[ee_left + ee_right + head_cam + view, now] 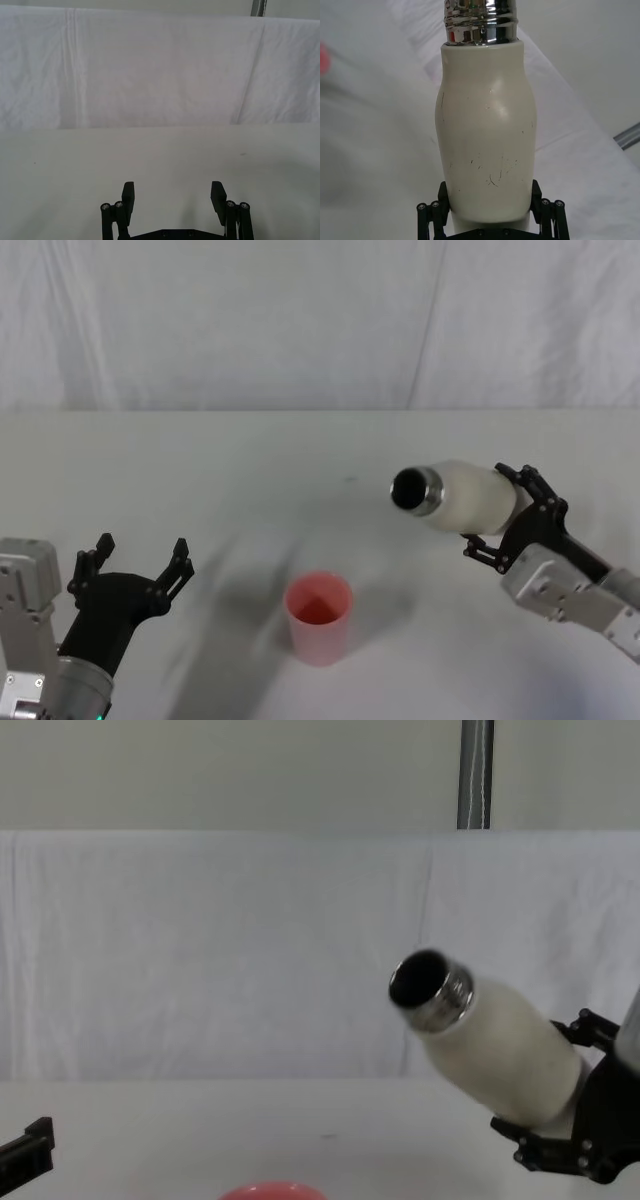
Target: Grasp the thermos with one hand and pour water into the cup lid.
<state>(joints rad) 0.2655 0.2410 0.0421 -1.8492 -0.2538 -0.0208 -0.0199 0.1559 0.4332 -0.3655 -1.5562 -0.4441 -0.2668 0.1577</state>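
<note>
White cloth hangs behind a pale surface (250, 460) that carries very little. From my head view, the pink cup lid (319, 617) stands upright near me, mouth up, roughly midway between my two arms. My right gripper (505, 515) holds the thermos (462, 496) by its lower body, off the surface and tipped well over, so the open steel neck points left toward the cup lid. The mouth sits to the right of the lid and farther away, not yet over it; I judge the tilt is already set for pouring and the bottle needs to come left and nearer before water would land inside. No stream is visible. My left gripper (140, 562) waits at the near left, fingers spread wide and empty, well clear of the lid.

My left wrist view looks over those spread fingers (128, 197) across bare surface to the cloth; nothing lies between them.

My right wrist view shows the cream body running away from me to the shiny threaded neck, with my right fingers (536, 192) pressed on either side of the lower part. Gripping low keeps the neck free.

From my chest view, the thermos (490, 1045) slants up and to the left, dark mouth open, held high above the red rim of the cup lid (272, 1190) at the near edge.
</note>
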